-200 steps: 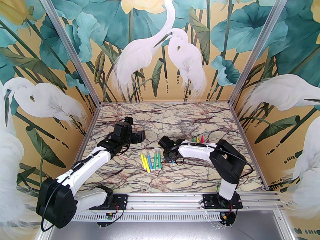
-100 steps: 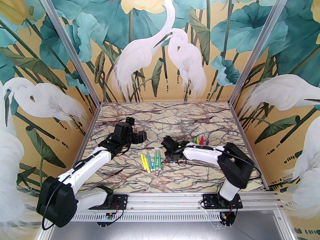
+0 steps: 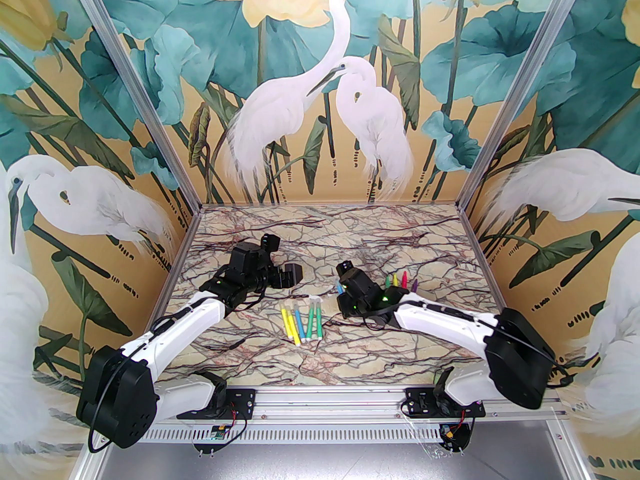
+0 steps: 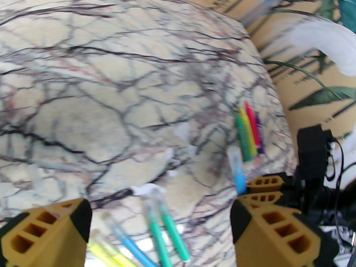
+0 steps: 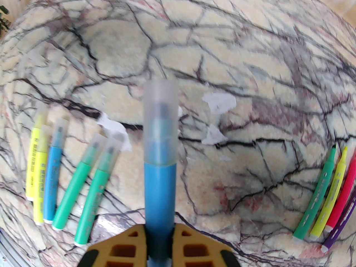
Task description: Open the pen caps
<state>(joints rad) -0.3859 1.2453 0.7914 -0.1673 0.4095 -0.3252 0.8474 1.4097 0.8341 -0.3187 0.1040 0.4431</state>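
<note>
My right gripper (image 5: 159, 232) is shut on the body of a blue pen (image 5: 160, 193) and holds it above the table. A see-through pen cap (image 5: 160, 121) still covers its tip. From above, the right gripper (image 3: 345, 288) sits at table centre with the blue pen (image 3: 340, 286) pointing left and away. To its left, my left gripper (image 3: 282, 259) hangs open with nothing between its fingers. In its own view the left gripper (image 4: 160, 215) faces the held blue pen (image 4: 237, 168). Several capped pens (image 3: 302, 320) lie in a row in front of both grippers.
Several uncapped pens (image 3: 400, 280), green, yellow, pink and purple, lie side by side behind the right arm, also seen as uncapped pens (image 5: 331, 199). White scuffed patches (image 5: 219, 101) mark the marble table (image 3: 350, 238). Painted walls enclose it on three sides.
The right gripper has risen off the table with the blue pen and turned to point up and left, its elbow dropping to the right. The left gripper has shifted slightly right.
</note>
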